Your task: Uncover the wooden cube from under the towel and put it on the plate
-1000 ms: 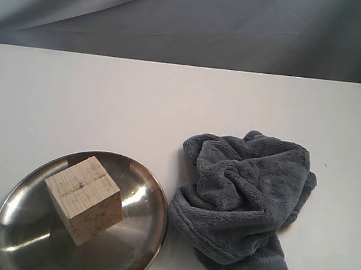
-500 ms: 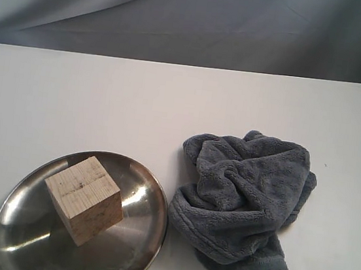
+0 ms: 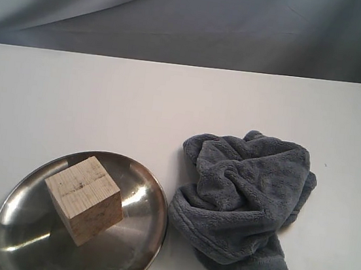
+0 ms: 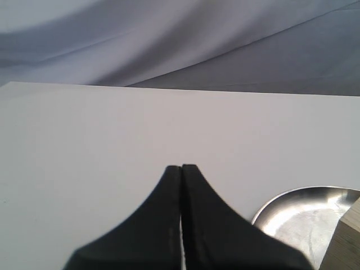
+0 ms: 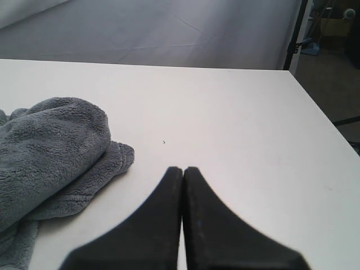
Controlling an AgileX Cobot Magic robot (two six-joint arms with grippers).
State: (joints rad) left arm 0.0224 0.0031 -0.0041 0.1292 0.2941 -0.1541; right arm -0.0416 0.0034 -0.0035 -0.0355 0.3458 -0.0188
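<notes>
The wooden cube [image 3: 84, 199] rests uncovered on the steel plate [image 3: 135, 235] at the front left of the white table. Its corner [image 4: 347, 242] and the plate's rim [image 4: 292, 205] show at the edge of the left wrist view. The dark grey towel [image 3: 245, 199] lies crumpled to the right of the plate, touching its rim; it also appears in the right wrist view as the towel [image 5: 50, 152]. My left gripper [image 4: 181, 167] is shut on nothing, above bare table beside the plate. My right gripper [image 5: 183, 169] is shut and empty, apart from the towel. Neither gripper appears in the exterior view.
The white table [image 3: 171, 101] ends at a grey cloth backdrop [image 3: 195, 18]. Its side edge [image 5: 315, 112] shows in the right wrist view, with a dark stand and floor beyond.
</notes>
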